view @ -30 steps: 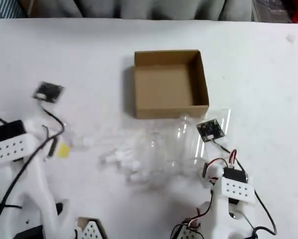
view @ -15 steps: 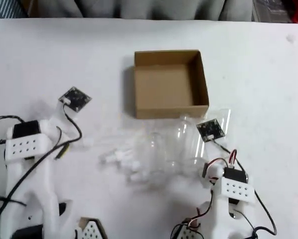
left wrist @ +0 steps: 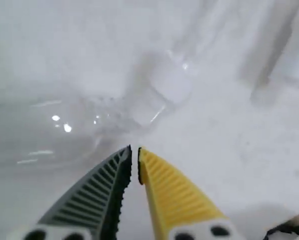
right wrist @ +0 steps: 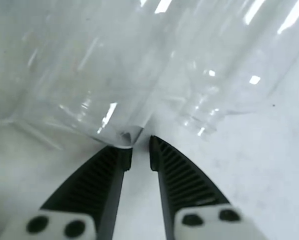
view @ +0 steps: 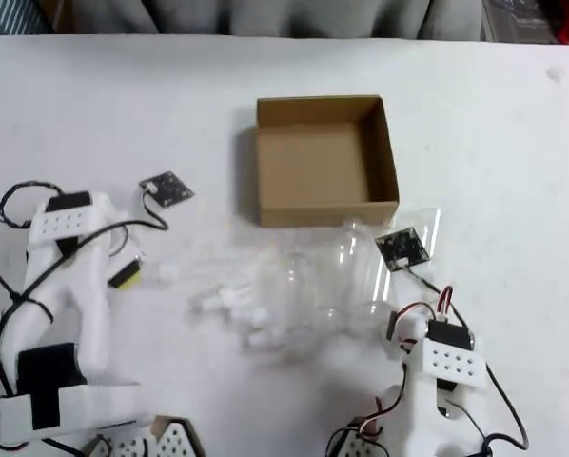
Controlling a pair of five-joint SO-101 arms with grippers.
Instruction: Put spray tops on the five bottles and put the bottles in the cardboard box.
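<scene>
Near mid-surface, the cardboard box (view: 327,211), mouth up, brown floor in plain sight. Open room on the white surface (view: 513,143) beyond it and to both sides, out to the far edge, where grey fabric (view: 361,17) begins. Tight on the near side alone: clear bottles (view: 323,281) lying in a heap right against the box's near wall, overlapping, count hard to tell, all of them outside the box. Loose white spray tops (view: 218,300) along the heap's left fringe, with one spray top (view: 166,273) lying apart from the rest.

At the surface's left, the left arm (view: 66,286), with the left tool (view: 125,274) low and just beside that outlying spray top, free room on its outer side. At the near right, the right arm (view: 446,357), nosed toward the heap's right end, its small camera board (view: 403,248) over the bottles.

From the left wrist: left tool (left wrist: 134,150), one grey finger and one yellow, pressed together with nothing between. Just ahead of the tips, a white spray top (left wrist: 167,90) beside a clear bottle body (left wrist: 44,130); joined or merely touching, cannot tell.

From the right wrist: right tool (right wrist: 138,142), two black fingers drawn all but together, a thin slit left, gripping nothing. Right at one tip, a bottle's bottom edge (right wrist: 124,135); farther off, an uncapped bottle mouth (right wrist: 199,122) facing open surface.
</scene>
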